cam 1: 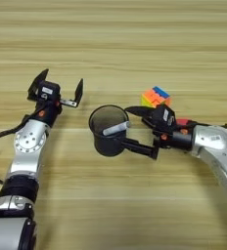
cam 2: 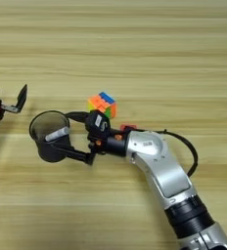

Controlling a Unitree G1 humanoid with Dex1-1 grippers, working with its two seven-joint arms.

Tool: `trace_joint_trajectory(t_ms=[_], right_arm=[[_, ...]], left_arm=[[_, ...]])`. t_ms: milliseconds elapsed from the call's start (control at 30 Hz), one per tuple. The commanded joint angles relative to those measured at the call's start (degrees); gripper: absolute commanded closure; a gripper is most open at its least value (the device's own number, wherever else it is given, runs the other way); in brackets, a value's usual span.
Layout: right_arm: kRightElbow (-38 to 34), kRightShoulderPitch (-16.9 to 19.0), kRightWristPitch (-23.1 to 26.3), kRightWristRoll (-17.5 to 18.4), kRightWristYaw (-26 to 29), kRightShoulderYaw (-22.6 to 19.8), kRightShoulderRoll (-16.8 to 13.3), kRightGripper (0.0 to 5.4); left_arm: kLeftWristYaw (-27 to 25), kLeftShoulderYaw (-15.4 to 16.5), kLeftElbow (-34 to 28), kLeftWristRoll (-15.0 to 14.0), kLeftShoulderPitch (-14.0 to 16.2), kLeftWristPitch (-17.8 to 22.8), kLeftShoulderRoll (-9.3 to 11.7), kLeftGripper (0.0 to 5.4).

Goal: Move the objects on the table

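My right gripper (cam 1: 137, 129) is spread wide against the round mesh cup (cam 1: 108, 130), one finger at each side, pen (cam 1: 116, 129) inside. Glossy puzzle cube (cam 1: 156, 97) just behind. Left gripper (cam 1: 56, 90) gapes empty above the plank table (cam 1: 135, 44).

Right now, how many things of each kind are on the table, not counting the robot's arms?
Multicoloured puzzle cube: 1
Small plain red cube, mostly hidden behind the right arm: 1
Black cylindrical mesh cup: 1
Thin white pen lying in the cup: 1
Black marker, mostly hidden under the right gripper: 1
Total: 5 things in sight
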Motion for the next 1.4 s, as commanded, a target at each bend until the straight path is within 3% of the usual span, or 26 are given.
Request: trace_joint_trajectory(t_ms=[33,700,1000,1400], right_arm=[[0.81,-1.43,-0.71,-0.79,0.05,0.44,0.51,1.77],[1.06,-1.90,-0.93,-0.40,0.61,-0.35,1.44,4.53],[0.23,-3.35,-0.79,0.42,0.30,-1.69,1.40,4.66],[-12.87,-6.37,4.21,11.15,-0.73,-12.73,-3.08,4.66]], left_arm=[[0.19,-0.23,-0.56,0.45,0.35,-0.28,0.02,0.00],[0.21,-0.10,-0.52,0.40,0.27,-0.36,0.21,0.00],[0.13,-0.05,-0.09,0.36,-0.13,-0.48,0.32,0.00],[0.40,-0.17,0.71,0.57,-0.86,-0.58,0.09,0.00]])
